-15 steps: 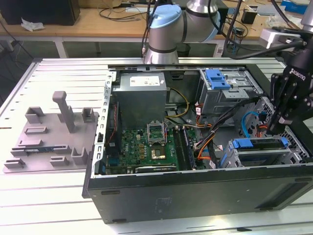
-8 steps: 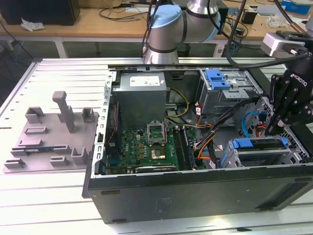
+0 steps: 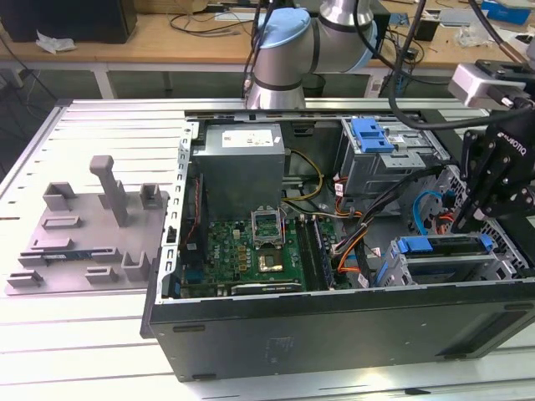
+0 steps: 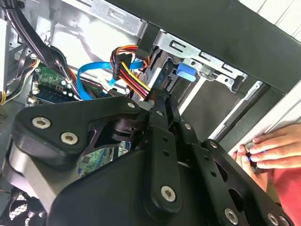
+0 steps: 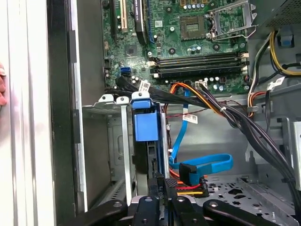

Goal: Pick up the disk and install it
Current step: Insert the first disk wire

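The disk (image 3: 443, 246) sits in the lower metal drive cage (image 3: 391, 269) at the open computer case's end on the exterior view's right. Its blue caddy edge faces up. My gripper (image 3: 461, 219) hangs just over that end of the disk, fingers together and pointing down at it. In the first wrist view the shut gripper (image 5: 160, 181) lines up with the end of the blue caddy (image 5: 146, 125). In the second wrist view the gripper (image 4: 162, 101) reaches toward the caddy's blue tab (image 4: 185, 73). Whether the tips touch the disk is hidden.
A blue bracket (image 3: 372, 134) tops the upper drive cage. Blue, orange and black cables (image 5: 202, 165) run beside the disk. The motherboard (image 3: 259, 246) fills the case's middle. A person's hands are beyond the case's edge. A grey fixture (image 3: 92, 225) lies at the exterior view's left.
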You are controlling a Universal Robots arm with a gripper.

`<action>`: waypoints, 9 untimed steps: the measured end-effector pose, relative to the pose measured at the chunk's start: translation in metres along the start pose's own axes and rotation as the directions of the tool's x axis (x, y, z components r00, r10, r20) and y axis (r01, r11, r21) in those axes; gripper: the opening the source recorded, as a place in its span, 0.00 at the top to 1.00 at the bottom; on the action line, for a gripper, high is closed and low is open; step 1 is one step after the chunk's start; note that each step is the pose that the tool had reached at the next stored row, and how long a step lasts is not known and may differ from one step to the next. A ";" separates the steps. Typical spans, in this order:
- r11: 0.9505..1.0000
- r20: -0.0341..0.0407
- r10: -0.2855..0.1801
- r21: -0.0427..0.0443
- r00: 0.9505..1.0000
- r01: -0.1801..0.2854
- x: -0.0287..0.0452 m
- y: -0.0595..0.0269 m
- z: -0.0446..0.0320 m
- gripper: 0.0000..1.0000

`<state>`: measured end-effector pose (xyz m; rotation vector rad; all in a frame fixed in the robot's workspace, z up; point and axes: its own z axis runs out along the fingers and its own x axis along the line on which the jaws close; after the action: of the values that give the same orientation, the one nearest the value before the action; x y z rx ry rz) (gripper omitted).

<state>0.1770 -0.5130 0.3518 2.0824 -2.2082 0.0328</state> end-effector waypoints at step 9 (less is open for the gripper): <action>1.000 0.042 -0.027 0.001 0.999 0.027 0.0093 -0.0068 0.0009 0.83</action>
<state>0.1832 -0.5227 0.3514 2.1315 -2.2036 -0.0131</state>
